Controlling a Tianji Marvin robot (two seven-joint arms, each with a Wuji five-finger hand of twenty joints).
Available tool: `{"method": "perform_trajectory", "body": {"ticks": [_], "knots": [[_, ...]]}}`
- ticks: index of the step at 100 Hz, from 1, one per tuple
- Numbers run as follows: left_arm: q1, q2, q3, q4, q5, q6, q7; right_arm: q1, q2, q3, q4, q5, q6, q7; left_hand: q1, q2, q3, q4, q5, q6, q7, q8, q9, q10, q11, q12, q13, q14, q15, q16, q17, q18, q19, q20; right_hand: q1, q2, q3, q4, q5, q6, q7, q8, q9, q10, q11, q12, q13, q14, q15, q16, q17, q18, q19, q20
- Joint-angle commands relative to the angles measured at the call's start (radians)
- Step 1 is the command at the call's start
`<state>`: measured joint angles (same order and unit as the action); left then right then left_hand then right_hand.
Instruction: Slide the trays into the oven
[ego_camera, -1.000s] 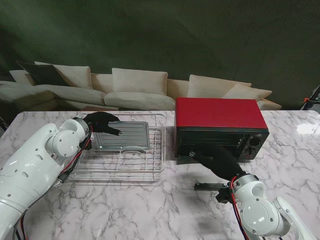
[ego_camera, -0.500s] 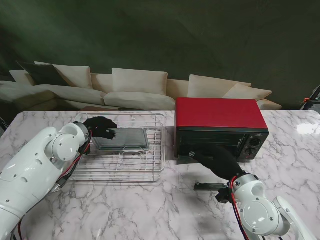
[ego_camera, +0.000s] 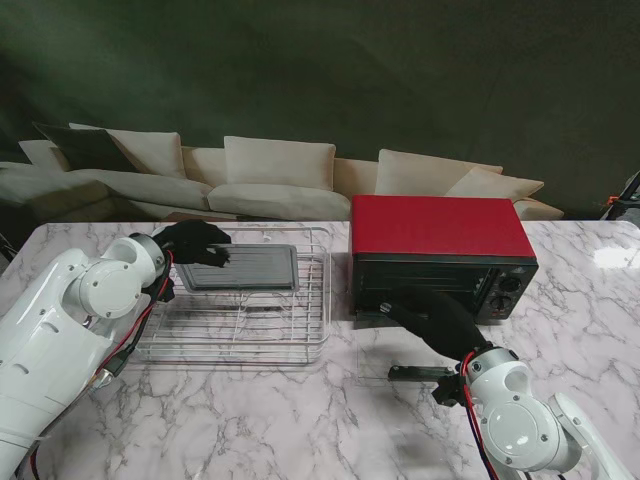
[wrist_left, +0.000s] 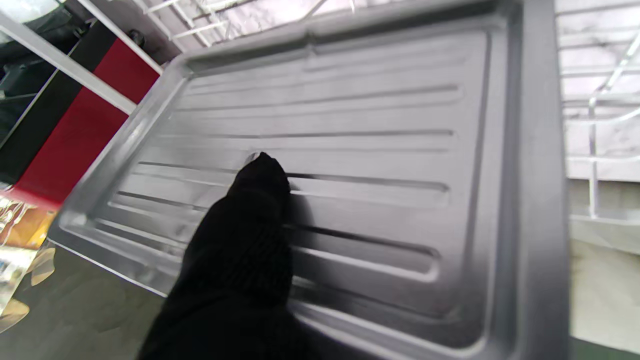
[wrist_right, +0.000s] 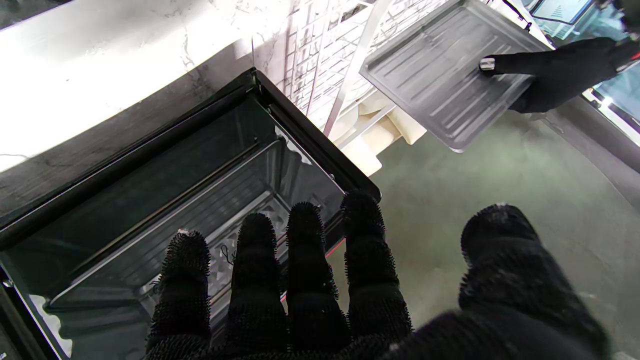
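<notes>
A grey ridged baking tray (ego_camera: 248, 268) hangs lifted and tilted over the wire rack (ego_camera: 240, 325), my left hand (ego_camera: 192, 243) shut on its left edge. The left wrist view is filled by this tray (wrist_left: 350, 150), with one black finger (wrist_left: 250, 225) pressed on its ridged face. To the right stands the red oven (ego_camera: 440, 228), its glass door (ego_camera: 385, 360) folded down flat on the table. My right hand (ego_camera: 432, 315) is open, fingers spread, in front of the oven mouth. The right wrist view shows those fingers (wrist_right: 300, 280) at the dark cavity (wrist_right: 165, 185), with the tray (wrist_right: 440, 75) beyond.
The marble table (ego_camera: 300, 420) carries the rack on the left and the oven on the right. A pale sofa (ego_camera: 280, 180) runs behind the table's far edge. The oven door's handle (ego_camera: 415, 372) lies close to my right wrist.
My left hand has raised the tray off the rack, tilting it and drawing it a little farther from me and to the left. The right hand has stayed still.
</notes>
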<state>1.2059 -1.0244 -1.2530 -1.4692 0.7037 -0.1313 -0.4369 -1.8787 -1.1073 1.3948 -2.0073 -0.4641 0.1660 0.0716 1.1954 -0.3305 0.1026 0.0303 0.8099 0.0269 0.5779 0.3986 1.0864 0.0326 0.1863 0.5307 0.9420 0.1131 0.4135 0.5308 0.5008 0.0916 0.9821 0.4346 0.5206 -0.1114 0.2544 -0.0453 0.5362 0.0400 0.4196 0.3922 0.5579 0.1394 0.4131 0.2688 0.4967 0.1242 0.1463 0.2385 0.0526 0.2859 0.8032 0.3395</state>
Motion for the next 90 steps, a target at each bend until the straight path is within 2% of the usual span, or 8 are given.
{"method": "perform_trajectory", "body": {"ticks": [1,37,56,66,75,90], "knots": [[0.012,0.007,-0.02,-0.035,-0.002,-0.011,-0.006,-0.007,-0.003,0.002,0.0,0.002,0.003,-0.003,0.066,0.045,0.012,0.002,0.058,-0.046,0.061,0.015,0.031,0.003,0.029,0.005,0.023,0.037,0.023,-0.006,0.023,-0.032,0.029,-0.02,0.008,0.022,-0.02,0.022,0.02,-0.024,-0.02,0.021,0.007,0.001,-0.019,0.007,0.01,-0.001,-0.023,0.017,-0.008,0.004,-0.01,0.019],[0.143,0.021,-0.217,-0.231,0.024,-0.151,-0.033,-0.029,-0.003,0.02,-0.016,0.008,-0.013,-0.003,0.061,0.044,0.008,0.002,0.061,-0.058,0.066,0.019,0.038,-0.003,0.027,0.006,0.032,0.03,0.029,-0.014,0.035,-0.041,0.033,-0.025,0.008,0.018,-0.021,0.023,0.018,-0.022,-0.023,0.02,0.013,0.003,-0.02,0.007,0.019,0.004,-0.021,0.018,0.006,0.011,0.005,0.028],[0.238,0.016,-0.316,-0.331,0.037,-0.255,0.028,-0.031,-0.008,0.022,-0.008,0.02,-0.059,-0.031,0.06,0.046,0.007,0.003,0.06,-0.058,0.07,0.026,0.04,-0.003,0.028,0.007,0.034,0.03,0.031,-0.017,0.037,-0.039,0.034,-0.027,0.019,-0.006,-0.014,0.026,0.006,-0.013,-0.024,0.021,0.023,-0.002,-0.005,0.013,0.038,0.002,-0.011,0.021,0.027,0.019,0.027,0.037],[0.276,0.014,-0.346,-0.374,0.033,-0.302,0.052,-0.031,-0.007,0.02,-0.009,0.031,-0.07,-0.026,0.061,0.047,0.008,0.005,0.059,-0.057,0.07,0.029,0.04,-0.002,0.028,0.006,0.036,0.03,0.032,-0.018,0.04,-0.038,0.037,-0.027,0.016,-0.009,-0.012,0.026,-0.013,-0.014,-0.024,0.021,0.005,-0.005,-0.003,0.012,0.033,0.002,-0.011,0.021,0.025,0.015,0.034,0.04],[0.301,0.01,-0.357,-0.403,0.01,-0.325,0.073,-0.032,-0.005,0.02,-0.011,0.018,-0.073,-0.02,0.061,0.046,0.009,0.007,0.059,-0.055,0.073,0.035,0.041,0.001,0.032,0.008,0.039,0.032,0.035,-0.018,0.041,-0.036,0.039,-0.028,0.006,-0.022,-0.011,0.027,-0.077,-0.019,-0.039,0.018,-0.027,-0.012,-0.003,0.011,0.028,-0.002,-0.01,0.02,0.024,0.014,0.039,0.041],[0.324,0.005,-0.353,-0.438,-0.031,-0.356,0.095,-0.038,-0.011,0.022,-0.01,0.001,-0.087,-0.058,0.059,0.042,0.011,0.009,0.06,-0.054,0.074,0.04,0.045,0.008,0.037,0.009,0.046,0.037,0.043,-0.016,0.045,-0.03,0.048,-0.025,-0.013,-0.087,0.036,0.029,-0.182,-0.015,-0.025,0.024,-0.067,-0.027,0.021,0.004,0.018,-0.01,-0.007,0.015,0.022,0.011,0.044,0.037]]}}
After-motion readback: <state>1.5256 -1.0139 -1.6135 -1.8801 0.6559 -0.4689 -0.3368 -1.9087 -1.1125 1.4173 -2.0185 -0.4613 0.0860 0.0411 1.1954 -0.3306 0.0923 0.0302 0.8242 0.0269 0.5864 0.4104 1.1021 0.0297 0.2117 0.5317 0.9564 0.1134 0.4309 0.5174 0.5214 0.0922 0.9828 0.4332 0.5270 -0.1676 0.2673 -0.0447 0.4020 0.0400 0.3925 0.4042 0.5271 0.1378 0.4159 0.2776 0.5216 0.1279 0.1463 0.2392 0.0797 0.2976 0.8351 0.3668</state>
